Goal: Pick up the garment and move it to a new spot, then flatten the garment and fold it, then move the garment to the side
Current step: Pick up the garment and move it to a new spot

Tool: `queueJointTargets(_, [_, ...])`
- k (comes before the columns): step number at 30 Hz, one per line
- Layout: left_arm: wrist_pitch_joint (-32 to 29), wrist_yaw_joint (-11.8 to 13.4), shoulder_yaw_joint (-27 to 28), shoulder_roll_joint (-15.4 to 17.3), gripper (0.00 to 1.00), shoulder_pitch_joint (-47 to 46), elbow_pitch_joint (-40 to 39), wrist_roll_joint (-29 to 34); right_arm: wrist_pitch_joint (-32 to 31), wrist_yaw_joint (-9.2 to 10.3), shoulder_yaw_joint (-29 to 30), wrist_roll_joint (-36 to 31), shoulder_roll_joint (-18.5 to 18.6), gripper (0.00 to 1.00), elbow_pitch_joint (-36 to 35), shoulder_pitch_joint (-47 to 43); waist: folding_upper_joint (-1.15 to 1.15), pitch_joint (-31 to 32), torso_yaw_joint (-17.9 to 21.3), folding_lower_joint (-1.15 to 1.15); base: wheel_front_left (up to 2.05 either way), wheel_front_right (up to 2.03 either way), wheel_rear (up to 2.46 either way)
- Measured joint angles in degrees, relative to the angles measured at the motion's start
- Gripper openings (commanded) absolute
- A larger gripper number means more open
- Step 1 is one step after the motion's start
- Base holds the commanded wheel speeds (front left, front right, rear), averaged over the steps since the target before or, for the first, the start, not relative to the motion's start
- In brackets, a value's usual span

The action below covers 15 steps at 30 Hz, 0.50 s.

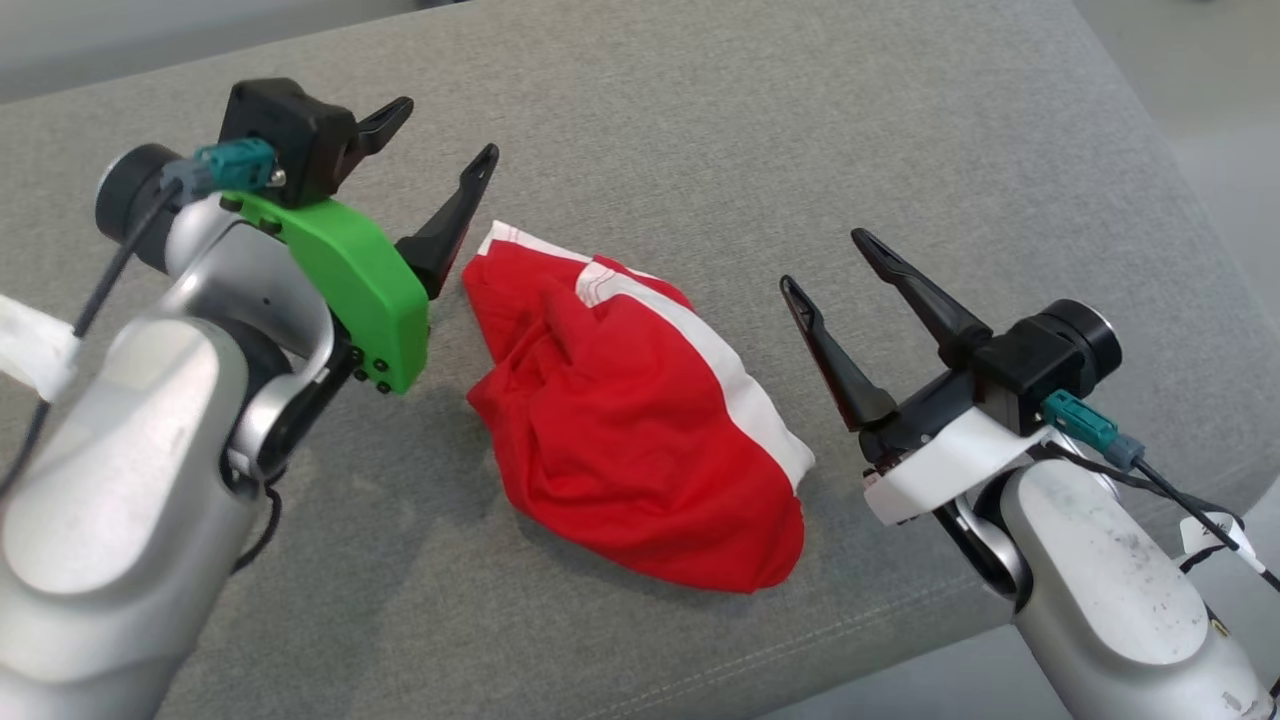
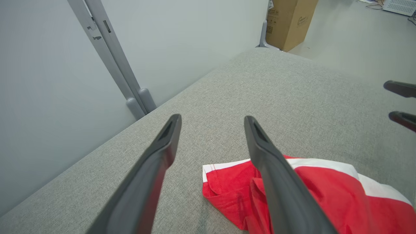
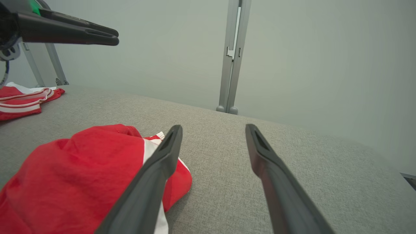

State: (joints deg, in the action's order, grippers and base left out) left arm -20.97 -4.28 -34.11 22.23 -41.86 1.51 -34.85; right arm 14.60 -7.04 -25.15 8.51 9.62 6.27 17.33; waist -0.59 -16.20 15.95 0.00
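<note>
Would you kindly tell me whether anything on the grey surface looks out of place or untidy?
The red garment lies bunched in a crumpled heap rather than spread flat, between the open left gripper and right gripper, neither gripping it. Nothing looks spilled or damaged.

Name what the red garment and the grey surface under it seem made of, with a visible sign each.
Red garment: probably thin knit cloth, matt; soft creases, stitched hem.
Grey surface: coarse woven upholstery fabric, matt; visible weave grain, sewn seam.

Garment (image 1: pixel 640 430) on cushion (image 1: pixel 760 120), between left fingers (image 1: pixel 452 215), right fingers (image 1: pixel 835 360)
</note>
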Motion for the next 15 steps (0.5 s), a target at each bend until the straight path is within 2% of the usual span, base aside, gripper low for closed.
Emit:
queueJointTargets(6, [10.31, 6.46, 1.08, -4.95, 1.00, 8.75, 0.81, 1.44, -1.97, -0.02, -1.04, 0.12, 2.76, 1.00, 4.30, 3.31, 0.00, 1.34, -3.92, 0.00, 0.00, 0.00, 0.00])
queueJointTargets(10, [15.85, 9.54, 1.21, -6.77, 1.00, 15.12, 1.11, 1.53, -5.02, -0.02, -1.37, 2.55, 3.54, 1.00, 7.53, 5.39, 0.00, 2.46, -6.75, 0.00, 0.00, 0.00, 0.00])
queueJointTargets(14, [20.23, 9.92, 1.15, -7.98, 1.00, 21.01, 1.31, 1.53, -8.45, -0.09, -4.14, 5.67, 4.88, 0.99, 10.77, 6.94, 0.00, 3.54, -9.67, 0.00, 0.00, 0.00, 0.00])
queueJointTargets(15, [21.04, 9.93, 1.01, -8.21, 1.00, 22.31, 1.43, 1.53, -9.29, -0.09, -4.85, 6.51, 5.03, 0.92, 11.44, 7.23, 0.00, 3.81, -10.42, 0.00, 0.00, 0.00, 0.00])
